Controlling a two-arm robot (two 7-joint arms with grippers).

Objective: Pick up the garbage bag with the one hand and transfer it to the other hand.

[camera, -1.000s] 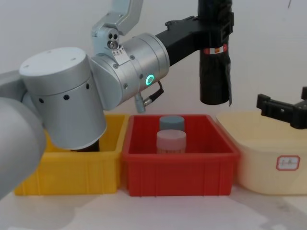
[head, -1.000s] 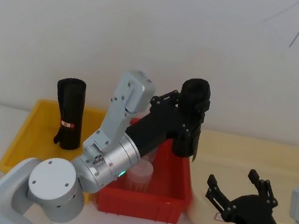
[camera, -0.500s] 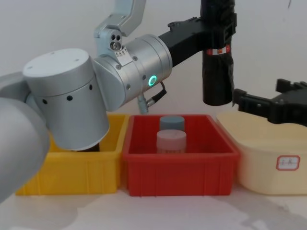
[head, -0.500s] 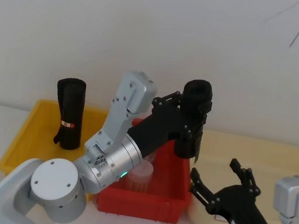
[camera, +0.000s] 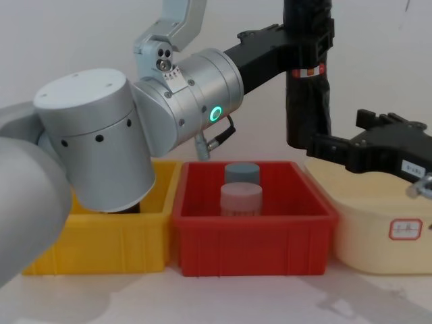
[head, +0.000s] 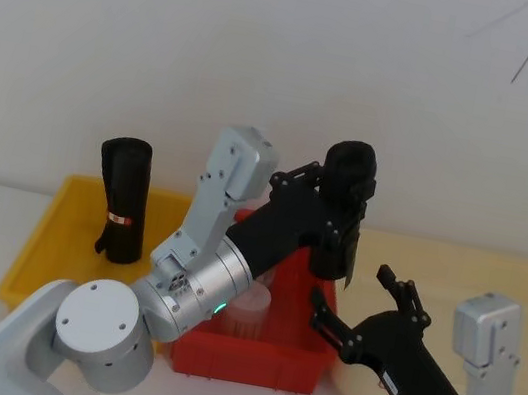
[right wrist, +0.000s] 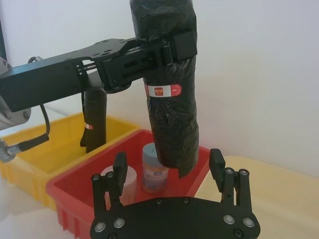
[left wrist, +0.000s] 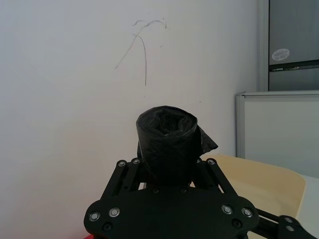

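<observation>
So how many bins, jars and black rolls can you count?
Bins: 3 (yellow bin, red bin, cream bin)
Jars: 2 (grey-capped jar, pale jar)
Black rolls: 2 (garbage bag in the left hand, second roll in the yellow bin)
Total: 7

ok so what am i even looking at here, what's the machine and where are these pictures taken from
It is a two-armed robot. Two pictures come from cameras on its head and chest, two from cameras on its wrists. The left tool is shut on a black garbage bag roll, holding it upright above the red bin, which holds two jars. The right tool is open near the roll's lower end. A yellow bin with another black roll and a cream tub sit alongside.
</observation>
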